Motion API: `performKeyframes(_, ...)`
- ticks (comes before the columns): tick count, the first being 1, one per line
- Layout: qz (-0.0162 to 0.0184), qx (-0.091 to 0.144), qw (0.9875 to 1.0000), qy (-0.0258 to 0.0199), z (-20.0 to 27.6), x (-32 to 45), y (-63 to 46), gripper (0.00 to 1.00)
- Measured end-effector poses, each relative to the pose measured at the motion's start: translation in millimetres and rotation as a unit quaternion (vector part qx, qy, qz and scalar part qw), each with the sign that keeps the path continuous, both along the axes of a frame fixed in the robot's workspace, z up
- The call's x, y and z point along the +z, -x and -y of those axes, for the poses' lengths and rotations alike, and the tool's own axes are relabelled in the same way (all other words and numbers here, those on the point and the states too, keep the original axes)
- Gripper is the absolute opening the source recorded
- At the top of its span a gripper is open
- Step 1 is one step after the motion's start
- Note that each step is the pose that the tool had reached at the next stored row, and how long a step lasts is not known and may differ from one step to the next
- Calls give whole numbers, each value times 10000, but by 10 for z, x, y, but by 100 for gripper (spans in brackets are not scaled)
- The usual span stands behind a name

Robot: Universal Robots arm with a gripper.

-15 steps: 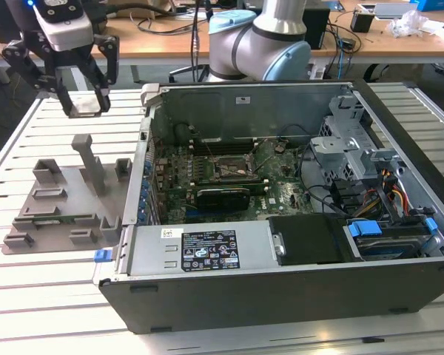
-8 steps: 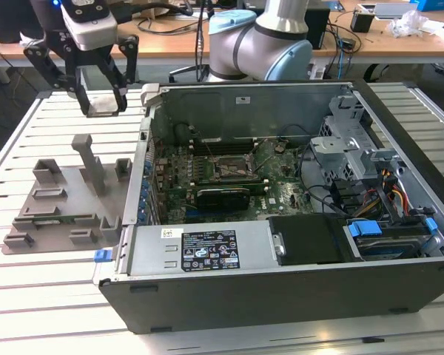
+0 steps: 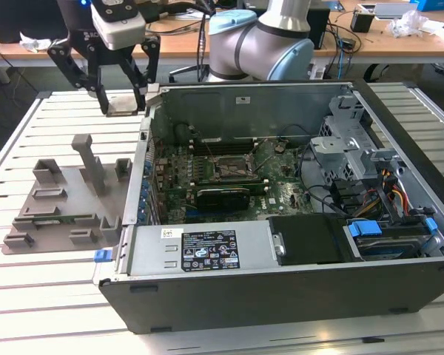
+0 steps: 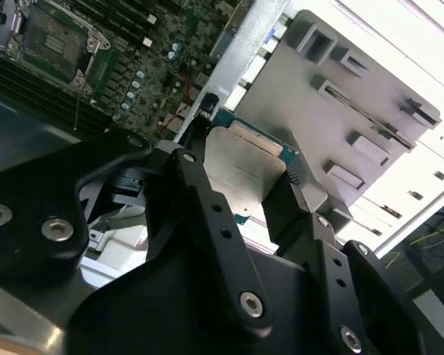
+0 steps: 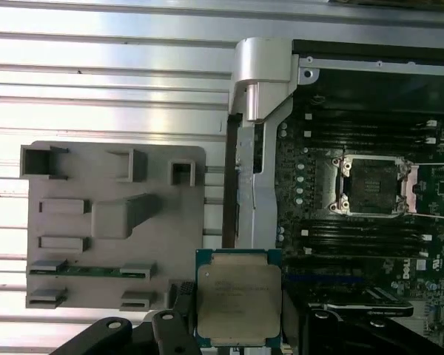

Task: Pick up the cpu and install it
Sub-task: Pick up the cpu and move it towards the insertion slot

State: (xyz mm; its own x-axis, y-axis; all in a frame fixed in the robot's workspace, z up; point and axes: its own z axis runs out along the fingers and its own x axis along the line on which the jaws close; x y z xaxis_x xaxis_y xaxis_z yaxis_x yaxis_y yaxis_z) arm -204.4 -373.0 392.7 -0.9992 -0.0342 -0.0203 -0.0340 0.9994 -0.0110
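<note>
Light: you have bright, even room light.
Glare: in the second wrist view, table slats (image 4: 422, 44) blow out; cpu (image 4: 240, 174) gleams pale.
Shadow: case interior (image 3: 229, 166) is dim.

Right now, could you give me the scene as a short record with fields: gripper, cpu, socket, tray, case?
gripper: shut on the cpu, raised above the slatted table, to the exterior view's left of the case
cpu: held by two opposite edges, silver top toward the first wrist camera
socket: on the motherboard inside the case, appears empty
tray: grey, on the table beside the case, no cpu on it
case: lying on the table, open at the top
</note>
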Motion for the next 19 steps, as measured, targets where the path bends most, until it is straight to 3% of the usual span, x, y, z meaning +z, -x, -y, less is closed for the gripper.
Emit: performKeyframes(19,-12,-1,10000,0,-1,-5,-534,55)
